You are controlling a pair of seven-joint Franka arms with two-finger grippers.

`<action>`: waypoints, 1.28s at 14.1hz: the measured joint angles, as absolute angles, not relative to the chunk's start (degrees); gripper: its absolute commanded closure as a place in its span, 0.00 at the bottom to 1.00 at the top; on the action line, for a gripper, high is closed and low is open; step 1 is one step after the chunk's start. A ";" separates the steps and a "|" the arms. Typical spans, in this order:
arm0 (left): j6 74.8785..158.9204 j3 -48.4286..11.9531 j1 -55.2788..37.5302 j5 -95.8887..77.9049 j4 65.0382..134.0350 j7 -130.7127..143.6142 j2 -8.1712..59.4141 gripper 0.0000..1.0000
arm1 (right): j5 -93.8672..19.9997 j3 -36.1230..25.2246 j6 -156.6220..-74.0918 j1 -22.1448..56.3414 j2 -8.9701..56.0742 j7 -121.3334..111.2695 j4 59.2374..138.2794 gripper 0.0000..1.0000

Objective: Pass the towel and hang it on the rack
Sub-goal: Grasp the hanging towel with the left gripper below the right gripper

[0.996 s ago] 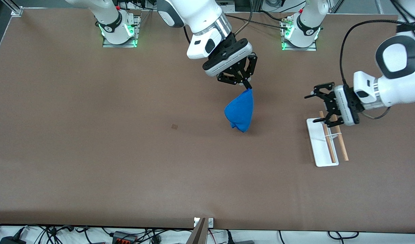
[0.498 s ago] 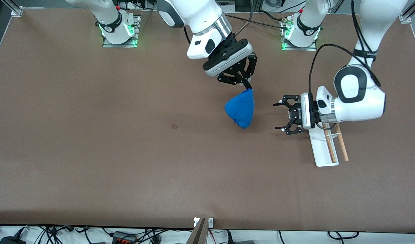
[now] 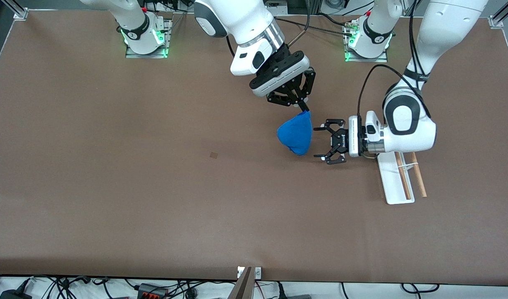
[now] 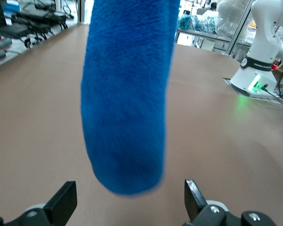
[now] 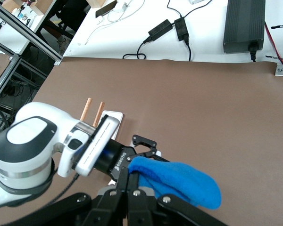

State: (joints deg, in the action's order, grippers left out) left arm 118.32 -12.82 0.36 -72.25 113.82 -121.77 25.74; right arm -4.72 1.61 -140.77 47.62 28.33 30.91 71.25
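My right gripper (image 3: 304, 109) is shut on the top corner of the bright blue towel (image 3: 296, 133), which hangs from it above the middle of the table. The towel also shows in the right wrist view (image 5: 179, 181). My left gripper (image 3: 320, 143) is open, turned sideways, its fingers pointing at the towel's lower half from the left arm's end, a small gap away. In the left wrist view the towel (image 4: 127, 94) hangs just ahead of the open fingertips (image 4: 193, 195). The rack (image 3: 397, 178), a white base with two wooden rods, lies on the table under the left arm's wrist.
Both arm bases (image 3: 146, 35) stand along the table's edge farthest from the front camera. A small dark mark (image 3: 213, 155) is on the brown tabletop. Cables and power bricks (image 5: 245, 26) lie off the table's edge.
My left gripper has swung from over the rack toward the hanging towel and now sits just beside it, still open. My right gripper has held the towel almost still.
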 measured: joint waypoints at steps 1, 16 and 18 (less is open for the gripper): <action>119.04 -12.84 -0.52 -74.65 113.84 -123.41 26.17 0.00 | -4.72 1.61 -140.78 47.63 28.33 30.90 71.25 1.00; 122.78 -12.46 -5.84 -86.93 111.95 -134.71 29.82 0.99 | -4.71 1.61 -140.78 47.73 28.37 30.87 71.54 1.00; 122.81 -11.95 -5.73 -86.80 110.99 -134.86 29.80 0.99 | -4.71 1.61 -140.78 47.74 28.37 30.87 71.55 1.00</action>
